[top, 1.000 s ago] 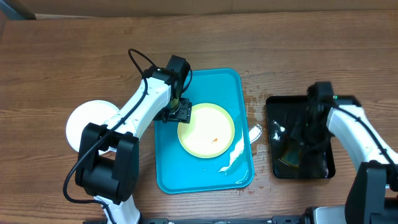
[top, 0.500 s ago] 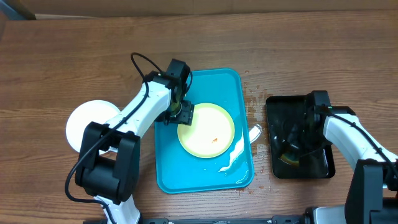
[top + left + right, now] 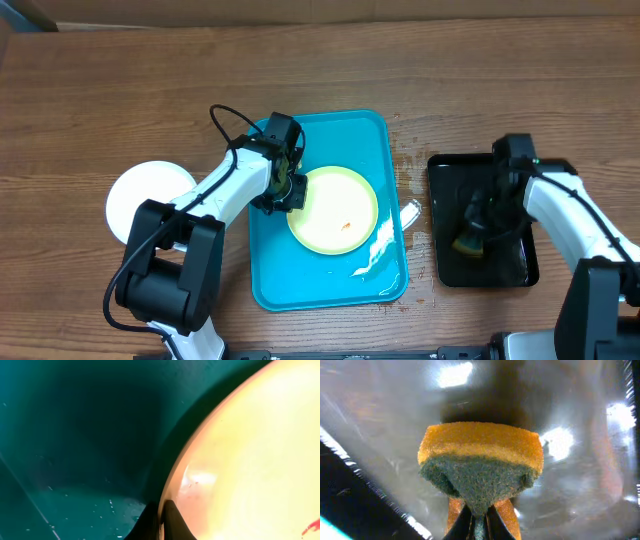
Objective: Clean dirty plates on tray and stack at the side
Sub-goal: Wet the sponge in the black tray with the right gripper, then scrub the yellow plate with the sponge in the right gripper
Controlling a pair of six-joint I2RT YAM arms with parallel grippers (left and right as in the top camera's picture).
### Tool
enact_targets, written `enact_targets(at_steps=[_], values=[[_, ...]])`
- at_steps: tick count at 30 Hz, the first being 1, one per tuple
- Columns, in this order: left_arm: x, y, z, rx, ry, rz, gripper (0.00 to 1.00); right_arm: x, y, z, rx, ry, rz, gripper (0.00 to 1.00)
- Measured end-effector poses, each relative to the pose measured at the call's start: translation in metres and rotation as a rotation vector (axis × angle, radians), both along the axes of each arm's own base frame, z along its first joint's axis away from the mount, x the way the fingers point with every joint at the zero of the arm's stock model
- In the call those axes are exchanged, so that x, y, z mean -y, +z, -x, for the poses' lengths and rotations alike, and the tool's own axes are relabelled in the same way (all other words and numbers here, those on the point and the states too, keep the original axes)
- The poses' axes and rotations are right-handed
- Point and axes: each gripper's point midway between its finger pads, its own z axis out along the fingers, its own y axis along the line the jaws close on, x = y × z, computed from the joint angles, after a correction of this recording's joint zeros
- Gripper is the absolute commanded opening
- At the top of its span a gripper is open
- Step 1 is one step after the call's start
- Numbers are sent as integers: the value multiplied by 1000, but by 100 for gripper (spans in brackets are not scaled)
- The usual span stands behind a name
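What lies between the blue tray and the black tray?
A strip of wet table with a whitish smear, seen overhead, separates blue tray from black tray.

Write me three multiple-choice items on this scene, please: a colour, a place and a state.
1. The plate in the turquoise tray is: A white; B black; C pale yellow-green.
2. The sponge is: A on the plate; B over the black tray; C in the turquoise tray.
3. The left gripper is: A shut on the plate's rim; B open; C holding the sponge.
1 C, seen overhead; 2 B, the right gripper holds it there; 3 A, it pinches the rim.
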Motion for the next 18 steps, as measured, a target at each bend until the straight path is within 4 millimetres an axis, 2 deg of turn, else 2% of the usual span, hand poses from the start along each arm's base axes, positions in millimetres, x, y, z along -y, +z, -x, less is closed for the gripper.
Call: enact_targets(at_steps=[5, 8, 12, 18], values=[[3, 0, 3, -18, 39, 20, 4, -10, 39, -33, 88, 78, -46, 4], [4, 0, 5, -33, 68, 28, 4, -24, 60, -48, 145, 133, -91, 4], [5, 0, 11, -67, 120, 37, 4, -66, 73, -56, 197, 223, -220, 4], [8, -1, 17, -103, 175, 58, 4, -149, 86, -63, 292, 344, -346, 4]])
